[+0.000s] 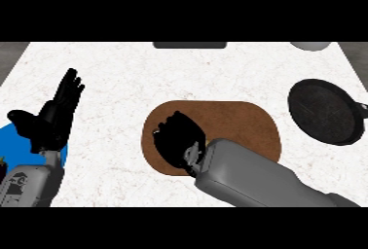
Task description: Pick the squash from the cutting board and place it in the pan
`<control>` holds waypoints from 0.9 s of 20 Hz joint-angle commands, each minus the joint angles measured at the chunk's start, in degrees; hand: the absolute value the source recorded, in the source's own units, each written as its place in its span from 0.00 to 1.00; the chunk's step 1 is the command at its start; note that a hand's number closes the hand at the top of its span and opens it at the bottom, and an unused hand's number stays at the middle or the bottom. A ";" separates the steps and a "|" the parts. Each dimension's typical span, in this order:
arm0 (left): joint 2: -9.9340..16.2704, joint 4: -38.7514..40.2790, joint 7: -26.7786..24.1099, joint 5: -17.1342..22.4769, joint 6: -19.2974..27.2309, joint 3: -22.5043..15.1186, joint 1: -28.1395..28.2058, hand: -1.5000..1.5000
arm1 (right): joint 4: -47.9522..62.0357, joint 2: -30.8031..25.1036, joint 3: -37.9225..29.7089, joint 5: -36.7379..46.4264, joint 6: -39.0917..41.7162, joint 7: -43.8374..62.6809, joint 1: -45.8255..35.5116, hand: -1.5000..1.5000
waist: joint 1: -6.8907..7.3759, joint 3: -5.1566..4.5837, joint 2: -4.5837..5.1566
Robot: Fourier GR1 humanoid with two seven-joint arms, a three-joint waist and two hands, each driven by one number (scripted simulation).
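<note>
Item: left hand (50,119), at the view's left edge, resting; fingers (68,90) straight and open, holding nothing, a blue patch (14,133) beneath them.

Item: right hand (179,138), fingers curled down over the left part of the cutting board (237,126). We cannot see the squash; we judge it lies hidden under those curled fingers, but cannot tell whether they grip it.

Item: pan (325,111), well right of the fingers on the bench (122,68), nothing in it.

Status: pick in hand at most; carry and placing remain.
</note>
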 commanded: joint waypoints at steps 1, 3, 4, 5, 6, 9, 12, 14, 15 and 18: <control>-0.35 -0.91 -0.24 -0.38 -0.84 0.35 1.47 0.50 | 2.67 -0.91 1.74 3.75 1.67 -3.17 -0.01 0.00 | 0.25 0.01 0.05; -0.55 -0.90 0.03 -0.48 -1.02 1.22 0.96 0.50 | 4.15 1.65 1.33 5.93 0.20 -2.24 2.56 0.00 | 0.13 0.01 0.03; -1.47 6.43 -3.47 -1.31 -1.04 1.84 -2.72 0.50 | 6.49 0.85 1.39 6.79 -1.51 -4.97 1.26 0.00 | -0.07 0.00 0.18; -2.09 3.35 -2.53 -1.66 -1.07 0.78 -0.93 0.50 | 0.20 2.07 2.79 7.72 0.19 -1.93 5.24 0.00 | -0.20 0.01 0.01; -2.50 -0.60 1.08 -2.29 0.58 -0.13 -0.43 0.50 | 7.10 0.99 3.75 9.43 -4.20 -6.28 3.89 0.00 | 0.25 0.02 0.08; -1.62 -3.14 3.16 -1.81 -0.41 1.00 -0.09 0.50 | 7.97 0.11 1.08 11.05 -1.83 -9.32 1.24 0.00 | 0.34 0.02 0.04; -0.99 -4.15 4.45 -1.48 -1.35 1.78 0.31 0.50 | 8.94 2.79 4.17 14.25 -2.40 -7.21 4.89 0.00 | 0.28 0.02 -0.01; -2.17 0.25 1.19 -1.88 -1.97 2.19 -1.51 0.50 | 12.51 0.96 3.31 15.88 -4.04 -11.61 3.41 0.00 | 0.15 0.01 0.10; -0.88 5.60 -3.13 -0.77 -3.98 4.73 -1.84 0.50 | 10.00 -0.89 4.59 16.47 -4.96 -11.41 6.48 0.00 | -0.16 0.00 0.14; -3.47 0.05 3.84 -4.24 0.34 1.26 -3.16 0.50 | 13.40 2.48 1.47 17.07 0.76 -12.02 2.13 0.00 | -0.05 0.01 0.04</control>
